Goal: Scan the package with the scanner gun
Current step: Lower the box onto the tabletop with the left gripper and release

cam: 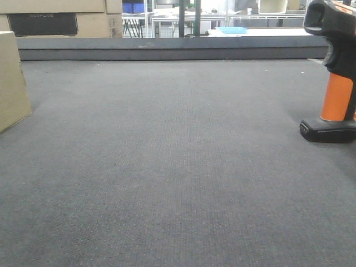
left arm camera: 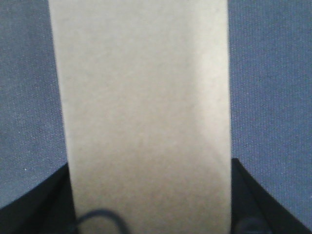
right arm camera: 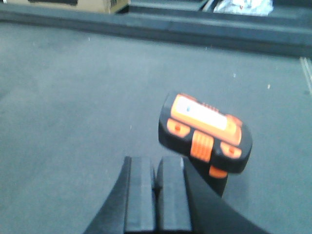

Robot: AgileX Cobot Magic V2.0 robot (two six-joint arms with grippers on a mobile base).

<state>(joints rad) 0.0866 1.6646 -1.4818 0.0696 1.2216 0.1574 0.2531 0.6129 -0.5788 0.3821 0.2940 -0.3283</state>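
Observation:
The package (cam: 11, 83) is a plain tan cardboard box standing on the dark mat at the far left edge. In the left wrist view the package (left arm camera: 141, 97) fills the space between my left gripper's (left arm camera: 149, 165) black fingers (left arm camera: 48, 204), which lie against both its sides with no gap showing. The scanner gun (cam: 336, 72), black with an orange handle, stands upright on its base at the far right. In the right wrist view the scanner's orange-buttoned head (right arm camera: 204, 131) is just right of my right gripper (right arm camera: 157, 163), which is shut and empty. Neither arm shows in the front view.
A dark grey mat (cam: 167, 167) covers the table. A raised dark ledge (cam: 167, 47) runs along the back edge. Behind it are large cardboard boxes (cam: 55, 19) and metal shelving.

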